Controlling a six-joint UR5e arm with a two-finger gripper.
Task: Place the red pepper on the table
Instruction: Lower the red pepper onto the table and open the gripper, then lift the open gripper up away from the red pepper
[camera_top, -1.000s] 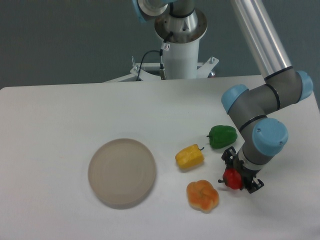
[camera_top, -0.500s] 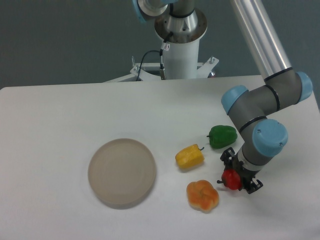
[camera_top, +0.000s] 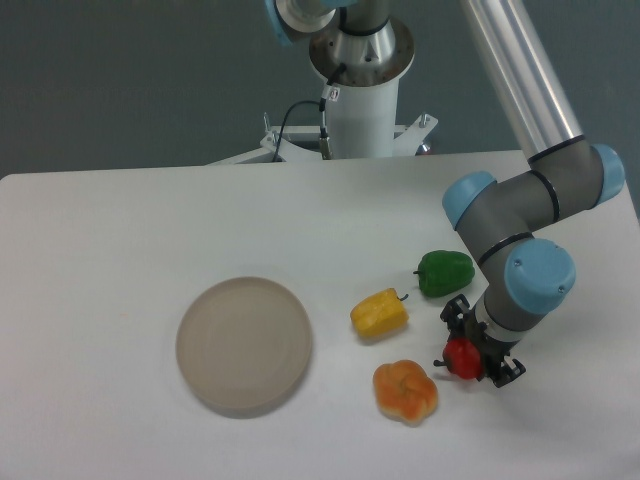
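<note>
The small glossy red pepper (camera_top: 463, 358) sits low at the white table (camera_top: 120, 230), at the right front, between the two black fingers of my gripper (camera_top: 478, 345). The fingers stand on either side of the pepper and appear closed on it. I cannot tell whether the pepper rests on the tabletop or hangs just above it. The orange pepper (camera_top: 405, 390) lies just left of it.
A yellow pepper (camera_top: 379, 313) and a green pepper (camera_top: 444, 272) lie left and behind the gripper. A round beige plate (camera_top: 244, 344) sits at the centre left. The arm's base column (camera_top: 360, 90) stands at the table's back edge.
</note>
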